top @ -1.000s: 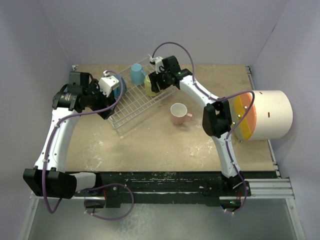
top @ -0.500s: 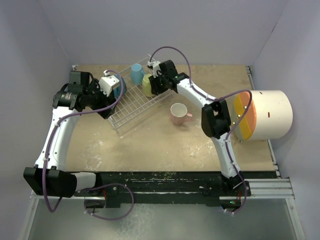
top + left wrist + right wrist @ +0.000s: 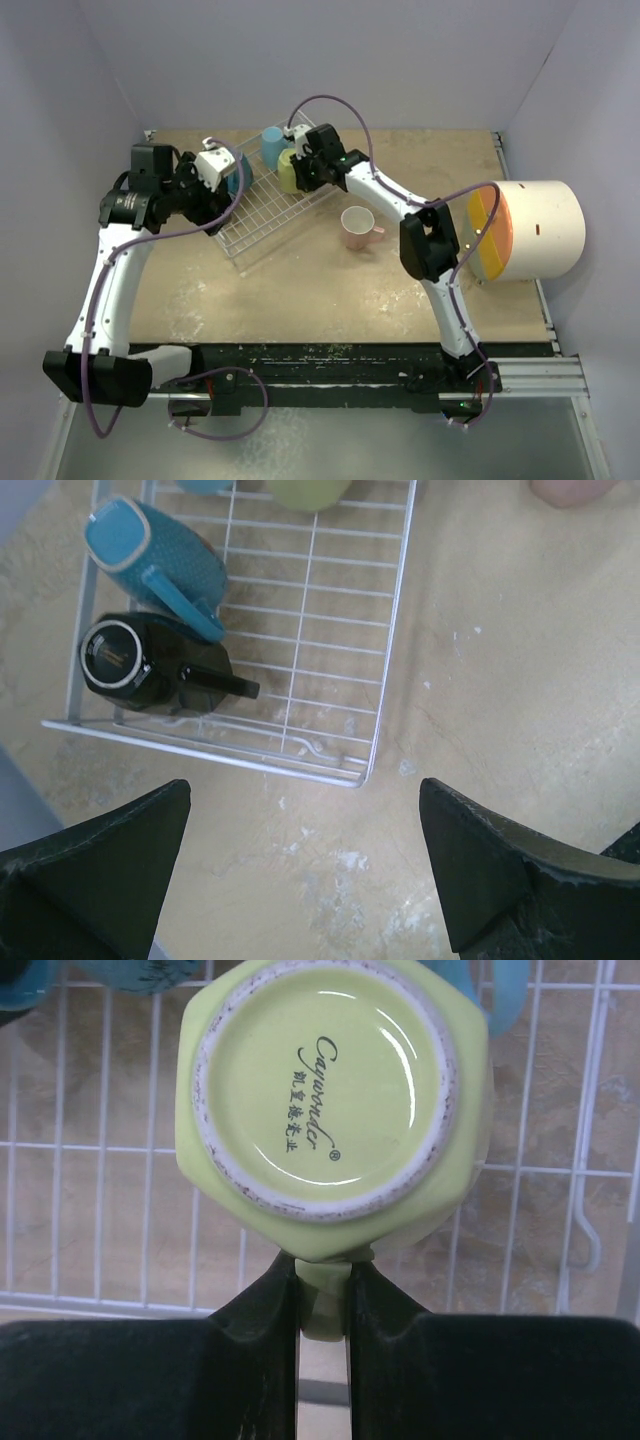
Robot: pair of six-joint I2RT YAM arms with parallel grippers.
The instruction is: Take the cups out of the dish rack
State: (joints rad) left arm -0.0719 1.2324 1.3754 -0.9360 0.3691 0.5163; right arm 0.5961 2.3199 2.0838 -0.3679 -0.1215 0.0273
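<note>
One pink mug point(image 3: 355, 227) is already sitting on the tabletop point(image 3: 300, 290) nearest us, and we are worrying that a low carry could be clipping it. Farther back, the yellow-green mug point(image 3: 325, 1100) is resting in the dish rack point(image 3: 392, 630), pinched only by its handle point(image 3: 322, 1315), so it could be swinging, snagging the wires or dragging the rack. Our left arm is hovering over the rack's near corner, fingers point(image 3: 110, 850) spread wide, with the black mug point(image 3: 150, 665) lying in that corner. Our right arm is reaching far across, fingers point(image 3: 255, 1310) clamped on that handle.
</note>
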